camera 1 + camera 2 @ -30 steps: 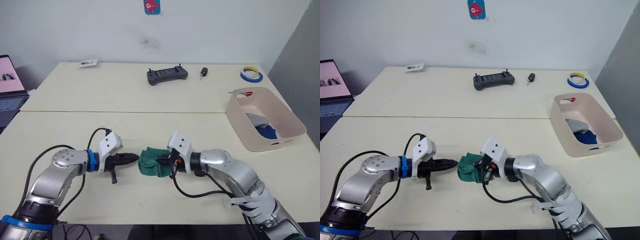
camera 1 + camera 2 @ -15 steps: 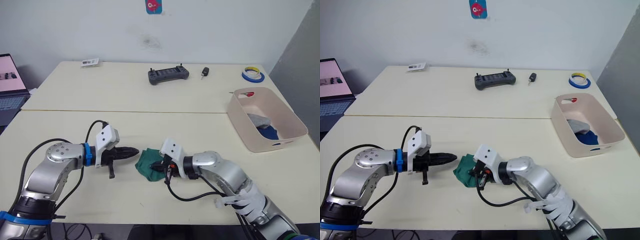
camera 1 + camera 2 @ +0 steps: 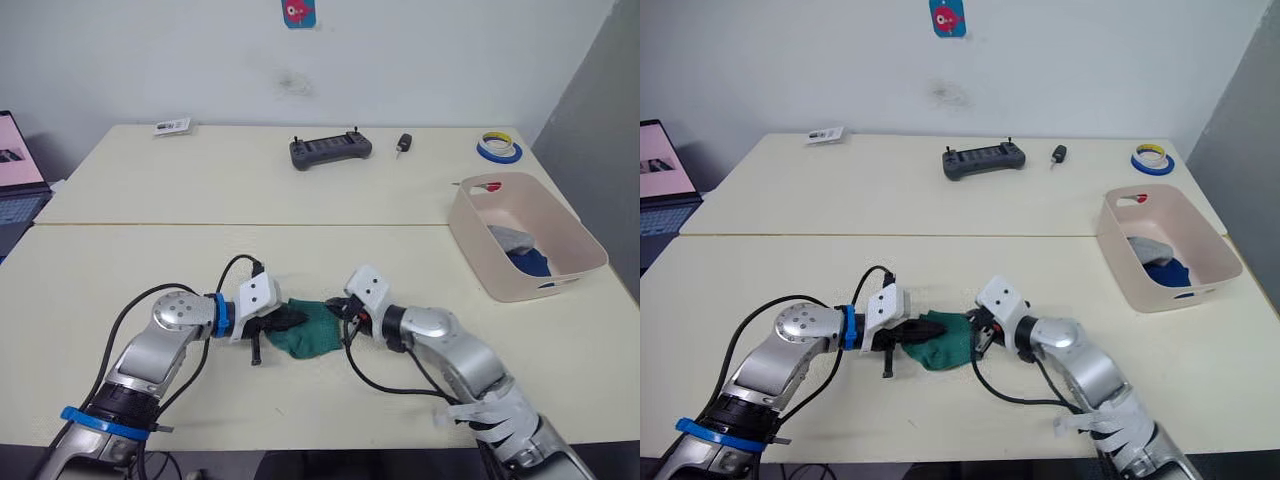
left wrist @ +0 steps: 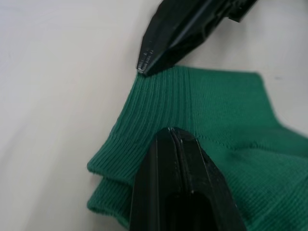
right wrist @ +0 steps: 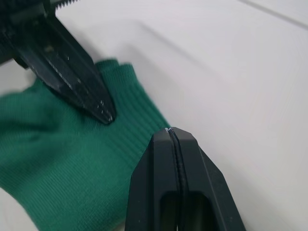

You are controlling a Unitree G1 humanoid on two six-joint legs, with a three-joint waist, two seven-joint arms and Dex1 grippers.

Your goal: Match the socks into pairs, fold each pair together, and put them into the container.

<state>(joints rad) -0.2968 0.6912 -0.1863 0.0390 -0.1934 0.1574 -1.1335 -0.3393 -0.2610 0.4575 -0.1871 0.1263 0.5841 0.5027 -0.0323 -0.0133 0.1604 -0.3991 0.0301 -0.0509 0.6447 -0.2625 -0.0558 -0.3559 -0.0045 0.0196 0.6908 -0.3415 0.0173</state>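
The left arm has closed in since a second ago: the left gripper (image 3: 290, 318), which then sat apart from the green socks (image 3: 312, 329), now reaches onto their left side, while the right gripper (image 3: 338, 308) meets them from the right. From where I stand the green socks lie bunched on the near worktop (image 3: 120, 270), between the two arms. In the left wrist view the left gripper's fingers (image 4: 179, 159) are pressed together with their tips on the ribbed cuff of the green fabric, and the other gripper's black tip touches the cuff's edge opposite. In the right wrist view the right gripper's fingers (image 5: 174, 159) are likewise pressed together, lying at the cuff's edge; I cannot tell whether either pair pinches any cloth. The container (image 3: 566, 228) stands well apart at the worktop's right edge, holding a grey sock (image 3: 513, 238) and a dark blue sock (image 3: 528, 262). On the far worktop lie a black controller (image 3: 330, 150) and a roll of tape (image 3: 499, 149).
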